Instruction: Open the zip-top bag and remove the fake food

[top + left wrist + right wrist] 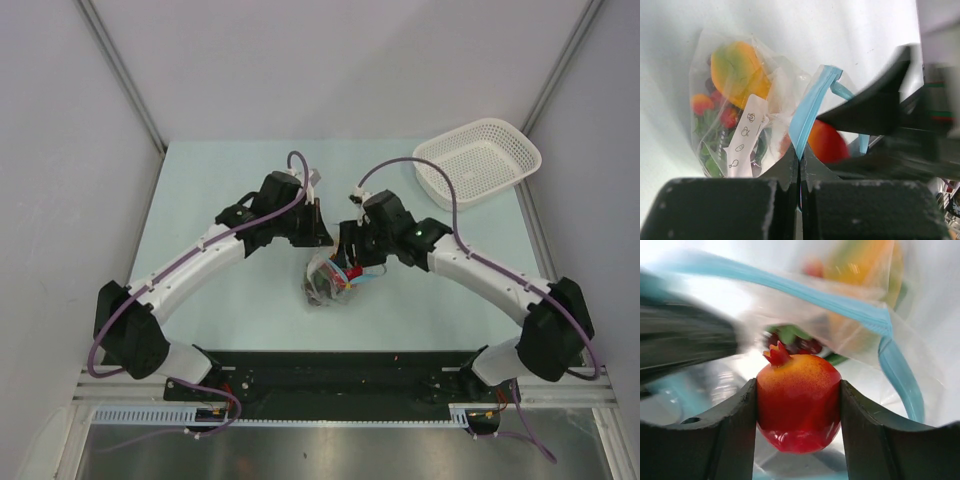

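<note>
Pale table [200, 200] — basket [500, 185] (back right) apart; bag [330, 285] surrounds red fruit [799, 407].

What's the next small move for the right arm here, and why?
Probably draw the right gripper straight back out of the zip-top bag, bringing the red fruit with it. It is clamped on both sides of the fruit, seemingly just inside the bag's mouth, and the left gripper pinches the blue zip strip, which should hold the bag in place.

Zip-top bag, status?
Left gripper shut on zip-top bag at blue strip. Right gripper clamped on red fake fruit at bag mouth. Mango inside bag. Nothing visibly blocking.
</note>
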Action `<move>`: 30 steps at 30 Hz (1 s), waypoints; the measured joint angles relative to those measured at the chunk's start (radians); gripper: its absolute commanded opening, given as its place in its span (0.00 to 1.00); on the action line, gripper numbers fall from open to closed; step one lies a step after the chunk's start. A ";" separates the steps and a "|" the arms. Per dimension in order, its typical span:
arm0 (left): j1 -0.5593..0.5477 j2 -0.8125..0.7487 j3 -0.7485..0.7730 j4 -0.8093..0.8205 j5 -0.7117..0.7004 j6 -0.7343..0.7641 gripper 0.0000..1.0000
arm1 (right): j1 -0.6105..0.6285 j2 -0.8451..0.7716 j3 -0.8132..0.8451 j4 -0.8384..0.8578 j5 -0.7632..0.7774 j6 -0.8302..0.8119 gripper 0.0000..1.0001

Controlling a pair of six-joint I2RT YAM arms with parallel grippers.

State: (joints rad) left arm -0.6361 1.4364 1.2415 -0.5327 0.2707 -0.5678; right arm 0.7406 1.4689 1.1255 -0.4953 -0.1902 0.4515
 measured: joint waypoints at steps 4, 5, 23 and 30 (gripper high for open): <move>0.000 -0.005 -0.004 0.019 -0.005 0.000 0.00 | -0.024 -0.076 0.095 -0.044 0.014 -0.003 0.19; 0.002 -0.011 -0.004 0.030 -0.003 0.000 0.00 | -0.035 -0.095 0.106 -0.060 0.018 -0.004 0.19; -0.001 -0.039 -0.080 0.050 0.053 0.027 0.00 | -0.713 0.160 0.303 0.120 0.134 0.013 0.23; -0.001 -0.035 -0.051 0.014 0.100 0.110 0.00 | -0.809 0.522 0.514 0.145 0.156 -0.043 0.28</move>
State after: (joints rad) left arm -0.6373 1.4017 1.1908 -0.5190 0.3710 -0.4576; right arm -0.0685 1.9907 1.6394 -0.3504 -0.0338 0.4088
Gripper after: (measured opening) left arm 0.005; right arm 0.622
